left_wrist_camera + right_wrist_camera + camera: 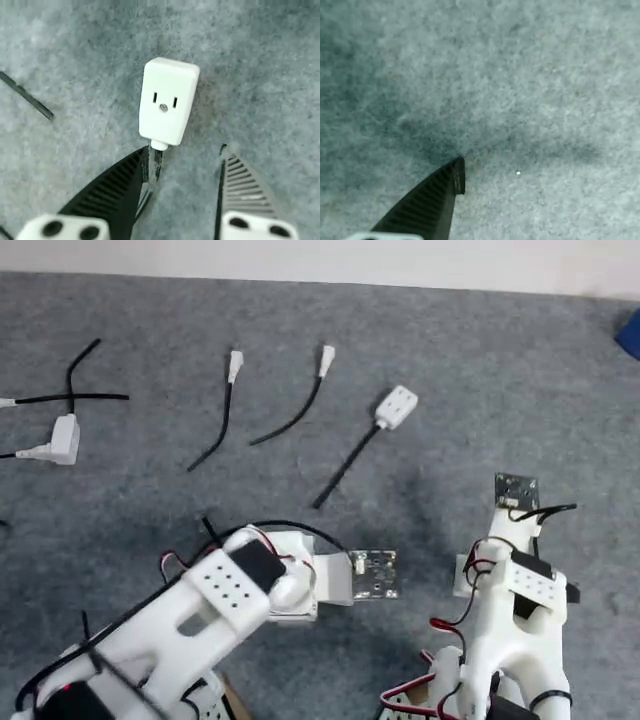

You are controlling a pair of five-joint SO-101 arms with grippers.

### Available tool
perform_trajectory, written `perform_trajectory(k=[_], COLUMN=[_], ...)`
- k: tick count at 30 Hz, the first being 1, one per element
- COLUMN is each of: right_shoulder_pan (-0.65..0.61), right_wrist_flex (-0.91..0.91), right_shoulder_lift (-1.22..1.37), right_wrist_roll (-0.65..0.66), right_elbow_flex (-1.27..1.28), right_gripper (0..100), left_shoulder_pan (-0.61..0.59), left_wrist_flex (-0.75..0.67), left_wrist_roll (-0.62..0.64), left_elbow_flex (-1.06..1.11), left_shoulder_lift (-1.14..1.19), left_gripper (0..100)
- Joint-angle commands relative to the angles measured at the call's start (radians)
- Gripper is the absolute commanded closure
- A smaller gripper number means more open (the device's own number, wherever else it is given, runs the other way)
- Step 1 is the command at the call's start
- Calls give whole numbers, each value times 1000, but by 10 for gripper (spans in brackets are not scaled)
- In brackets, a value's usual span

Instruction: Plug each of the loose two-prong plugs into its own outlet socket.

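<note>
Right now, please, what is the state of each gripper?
Left gripper: open, holding nothing, with the outlet socket just ahead.
Right gripper: cannot be told.

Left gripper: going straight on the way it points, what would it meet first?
Probably the white outlet socket, lying on the carpet just ahead of the open left gripper; depth is unclear.

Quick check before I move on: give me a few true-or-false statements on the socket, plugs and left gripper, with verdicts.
The left gripper is open. True.
The outlet socket is clamped between its fingers. False: it lies on the grey mat, just beyond the fingertips.
A plug sits in that socket. False: its slots are empty.
One loose plug and a second plug lie unplugged on the mat. True.
</note>
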Motion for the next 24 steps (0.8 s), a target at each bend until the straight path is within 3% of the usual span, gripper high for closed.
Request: perform_trajectory(k=[1, 7, 10, 24], right_shoulder_pan=[-5, -4, -8, -7], right_wrist_flex=[2, 2, 2, 2], right_shoulder_lift=[-25, -25, -25, -25], right_wrist_roll=[11, 12, 12, 12], right_elbow_flex=[-1, 1, 1, 2], right_gripper=[430, 430, 430, 430], left_shoulder_pan=[18, -68, -111, -317], left_wrist_flex=[-78, -238, -244, -80], left_wrist_roll=[9, -9, -60, -170], left_elbow_flex=[-2, -22, -74, -516], left_shoulder_lift=[82, 302, 392, 578], left_gripper=[762, 762, 764, 765])
